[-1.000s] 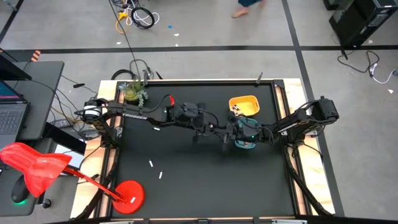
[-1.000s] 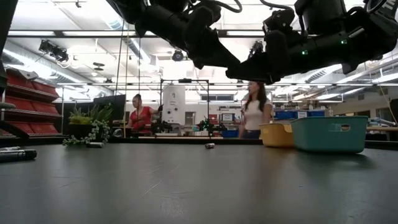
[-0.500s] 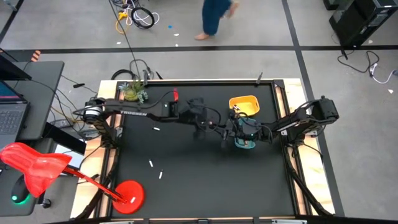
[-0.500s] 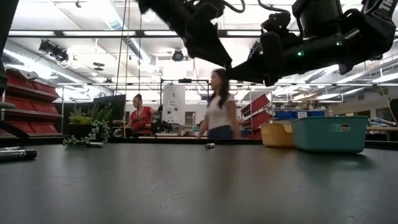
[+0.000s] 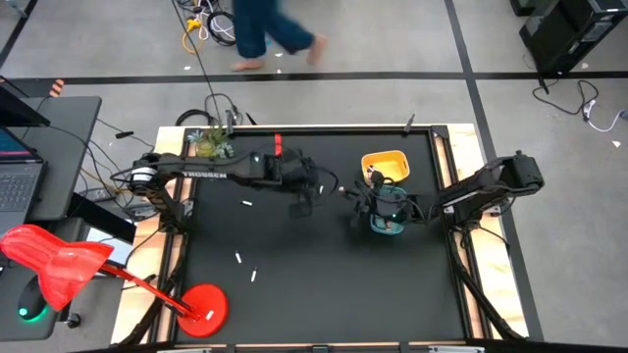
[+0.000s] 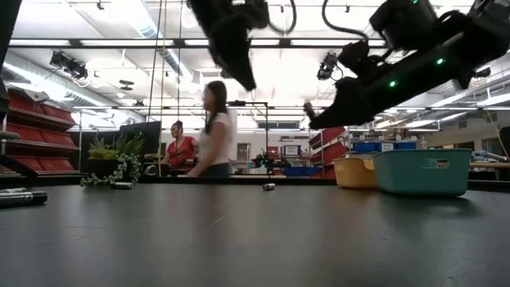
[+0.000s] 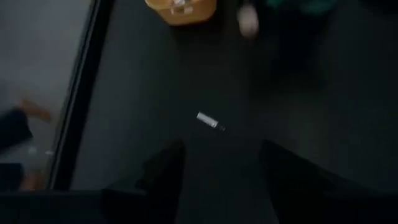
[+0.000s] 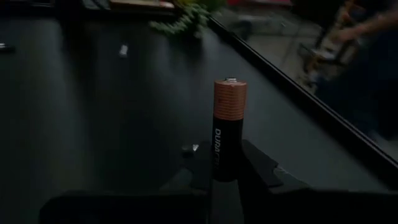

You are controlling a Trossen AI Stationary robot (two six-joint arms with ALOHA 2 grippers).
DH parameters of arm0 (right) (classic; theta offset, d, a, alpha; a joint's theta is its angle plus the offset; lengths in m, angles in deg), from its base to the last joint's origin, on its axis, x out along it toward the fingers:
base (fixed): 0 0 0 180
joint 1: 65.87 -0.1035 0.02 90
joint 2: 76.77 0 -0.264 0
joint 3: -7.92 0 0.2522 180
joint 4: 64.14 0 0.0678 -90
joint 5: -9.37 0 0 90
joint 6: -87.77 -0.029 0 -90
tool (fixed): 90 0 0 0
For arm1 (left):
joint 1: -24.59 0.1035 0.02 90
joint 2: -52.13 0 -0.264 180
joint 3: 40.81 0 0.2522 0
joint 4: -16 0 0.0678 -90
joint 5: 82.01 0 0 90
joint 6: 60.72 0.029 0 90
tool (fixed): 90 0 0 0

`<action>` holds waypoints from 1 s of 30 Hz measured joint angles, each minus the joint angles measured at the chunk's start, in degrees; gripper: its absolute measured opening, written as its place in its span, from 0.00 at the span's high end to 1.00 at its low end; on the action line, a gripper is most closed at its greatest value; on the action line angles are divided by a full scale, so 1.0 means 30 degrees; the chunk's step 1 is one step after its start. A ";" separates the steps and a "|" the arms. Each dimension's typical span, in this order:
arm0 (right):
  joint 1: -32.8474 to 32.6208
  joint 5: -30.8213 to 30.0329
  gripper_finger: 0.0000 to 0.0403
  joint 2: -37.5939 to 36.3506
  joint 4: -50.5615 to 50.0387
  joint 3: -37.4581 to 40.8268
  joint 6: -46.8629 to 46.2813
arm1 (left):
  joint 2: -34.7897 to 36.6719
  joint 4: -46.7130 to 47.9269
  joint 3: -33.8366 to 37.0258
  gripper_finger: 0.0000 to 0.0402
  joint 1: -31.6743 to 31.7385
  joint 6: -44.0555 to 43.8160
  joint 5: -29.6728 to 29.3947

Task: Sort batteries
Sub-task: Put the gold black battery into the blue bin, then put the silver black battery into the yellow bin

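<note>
Right wrist view: right gripper (image 8: pixel 227 177) pinches copper-top battery (image 8: pixel 229 127) by its base, above black worktop. I judge thin grip risks early drop. Left gripper (image 7: pixel 221 165) spread, empty.

Count, high view: two arms, left pincer (image 5: pixel 299 208) and right pincer (image 5: pixel 358 199). Two trays: one yellow tray (image 5: pixel 385 165), one teal tray (image 5: pixel 387 222). Loose pale batteries on worktop (image 5: pixel 324 284): three seen (image 5: pixel 246 204) (image 5: pixel 238 258) (image 5: pixel 253 276). One copper-topped dark battery (image 8: pixel 229 129) in right pincer. One plant (image 5: pixel 209 145)
</note>
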 joint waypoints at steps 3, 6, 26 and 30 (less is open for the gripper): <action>-0.0756 -0.1546 0.88 -0.1980 -0.3430 0.0000 -0.2246 | 0.0520 -0.1824 0.2266 0.52 -0.1021 0.0801 -0.0445; -0.1870 -0.2559 0.88 -0.4445 -0.7845 0.0000 -0.5666 | 0.1583 -0.4829 0.5100 0.55 -0.2135 0.0877 0.0037; -0.1229 0.2981 0.60 -0.6850 -2.1723 -0.2035 -1.5824 | 0.5750 -1.1537 1.4399 0.57 -0.2413 0.0223 -0.0149; -0.1249 0.1759 0.57 -0.7053 -2.3197 -0.3622 -1.5645 | 0.5728 -1.1350 1.4400 0.57 -0.2422 -0.0593 -0.0363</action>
